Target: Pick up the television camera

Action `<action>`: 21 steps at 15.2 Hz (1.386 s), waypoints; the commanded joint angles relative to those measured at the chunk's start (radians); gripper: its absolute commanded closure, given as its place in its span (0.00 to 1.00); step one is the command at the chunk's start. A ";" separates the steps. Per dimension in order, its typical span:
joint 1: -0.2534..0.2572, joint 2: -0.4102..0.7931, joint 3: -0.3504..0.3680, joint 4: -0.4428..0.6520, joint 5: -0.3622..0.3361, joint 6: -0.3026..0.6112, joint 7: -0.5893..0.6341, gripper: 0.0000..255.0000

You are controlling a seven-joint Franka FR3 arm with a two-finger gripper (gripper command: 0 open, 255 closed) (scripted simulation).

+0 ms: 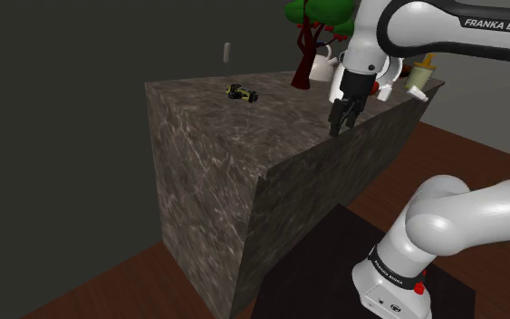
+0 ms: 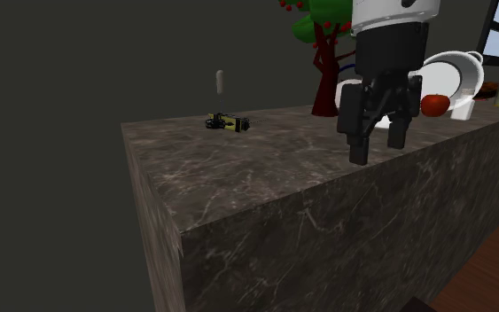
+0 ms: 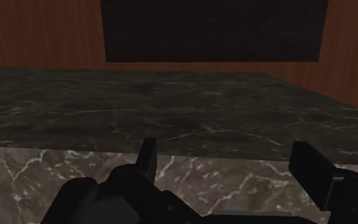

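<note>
Your arm point(image 1: 443, 27) read FRANKA EMIKA along its upper link. A white vessel point(image 2: 451, 73) behind the wrist was half hidden and hard to name. Your gripper point(image 1: 342, 127) hung fingers-down over the stone counter's point(image 1: 244, 149) near edge, spread wide and gripping nothing. In the shoulder view, the television camera point(image 1: 241, 91) lay on the counter well apart, at ten o'clock from the gripper.

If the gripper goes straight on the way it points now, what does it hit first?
Most likely the top of the marble counter, right at its edge; the open gripper points down there. Depth is unclear, so it might slip past the edge. The television camera lies well aside.
</note>
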 commanded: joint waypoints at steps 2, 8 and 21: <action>0.002 0.042 -0.007 0.026 0.000 0.018 -0.011 0.00; 0.017 0.290 -0.043 0.204 0.014 0.094 -0.078 0.00; 0.042 0.818 -0.088 0.752 0.102 0.078 -0.233 0.00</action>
